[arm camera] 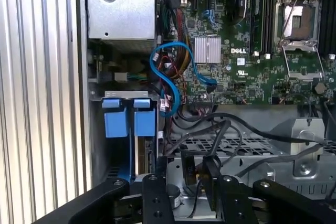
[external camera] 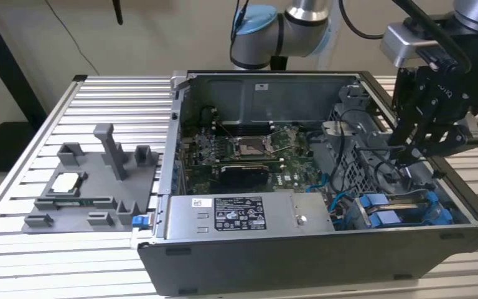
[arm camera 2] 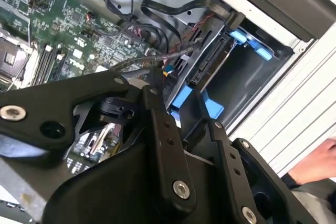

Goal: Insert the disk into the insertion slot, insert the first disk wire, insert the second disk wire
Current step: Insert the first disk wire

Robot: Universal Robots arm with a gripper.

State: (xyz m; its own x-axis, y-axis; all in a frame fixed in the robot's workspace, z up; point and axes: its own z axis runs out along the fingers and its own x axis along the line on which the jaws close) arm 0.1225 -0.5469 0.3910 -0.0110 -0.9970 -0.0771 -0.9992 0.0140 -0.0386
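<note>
My gripper (external camera: 407,159) hangs inside the open computer case, over the perforated cage at the exterior view's right. Its black fingers (arm camera: 214,182) are part open around a black wire connector (arm camera: 189,174), also caught in the second wrist view (arm camera 2: 113,109). The disk (arm camera 2: 209,65) sits in the insertion slot (external camera: 393,212), held in its blue carrier (arm camera 2: 185,98), with its connector edge facing the case interior. In the first wrist view the disk (arm camera: 138,153) is seen edge on below two blue tabs (arm camera: 129,121). The gripper (arm camera: 191,179) is a short way from that edge.
Black cables (arm camera: 247,129) and a blue cable (arm camera: 170,77) lie over the cage and motherboard (external camera: 248,149). The power-supply box (external camera: 239,215) fills the case front. A grey fixture tray (external camera: 89,187) rests on the slatted table at the exterior view's left. A hand (arm camera 2: 315,163) is beside the case.
</note>
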